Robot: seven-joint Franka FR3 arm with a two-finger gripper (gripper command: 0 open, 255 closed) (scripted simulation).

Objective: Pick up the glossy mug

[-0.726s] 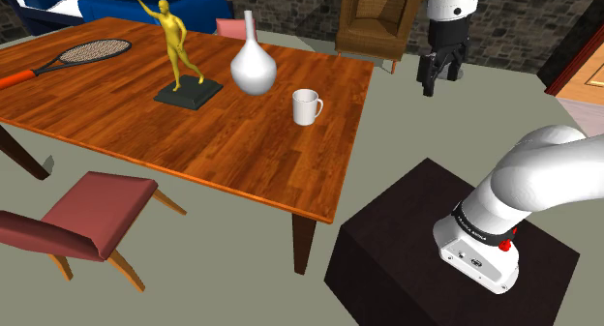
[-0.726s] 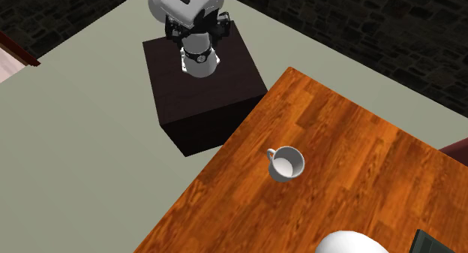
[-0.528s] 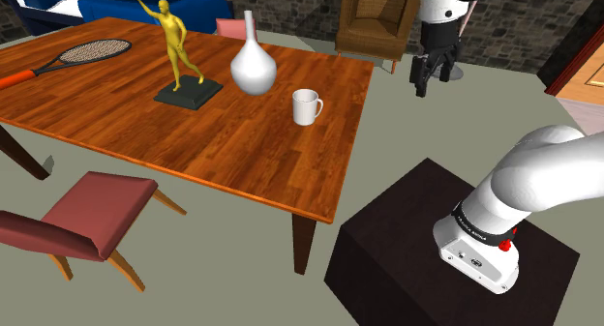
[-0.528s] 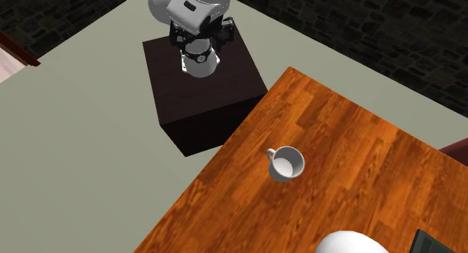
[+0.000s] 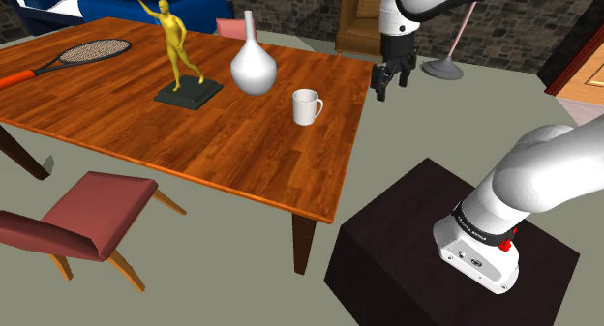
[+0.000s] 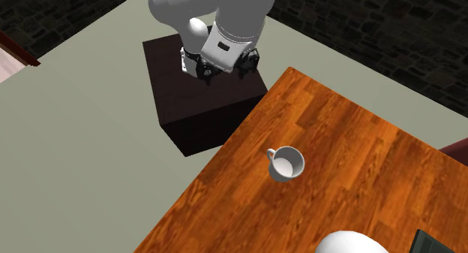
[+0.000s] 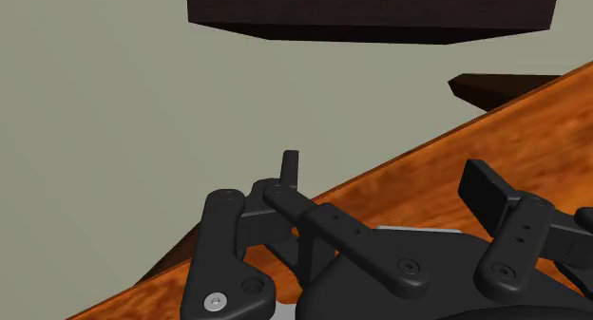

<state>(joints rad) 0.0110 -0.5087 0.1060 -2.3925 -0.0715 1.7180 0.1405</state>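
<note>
Gripper (image 5: 385, 89) is found wide open and empty, just off the table (image 5: 242, 150) edge. Mug (image 5: 307, 106) stands upright on the table, apart from it. Risk: on a low approach the mug could be toppled by 1 finger striking its handle.

One orange-brown wooden table (image 5: 242, 150) carries four things, one of each kind: one glossy white mug with a handle (image 5: 307, 106), one pale round-bodied vase with a thin neck (image 5: 253, 69), one golden human figurine on a dark square base (image 5: 176, 45) and one racket with a red grip (image 5: 97, 51). Beside it stands one red-cushioned chair with wooden legs (image 5: 92, 208). One white arm (image 5: 542, 174) rises from one dark box stand (image 5: 407, 237).
</note>
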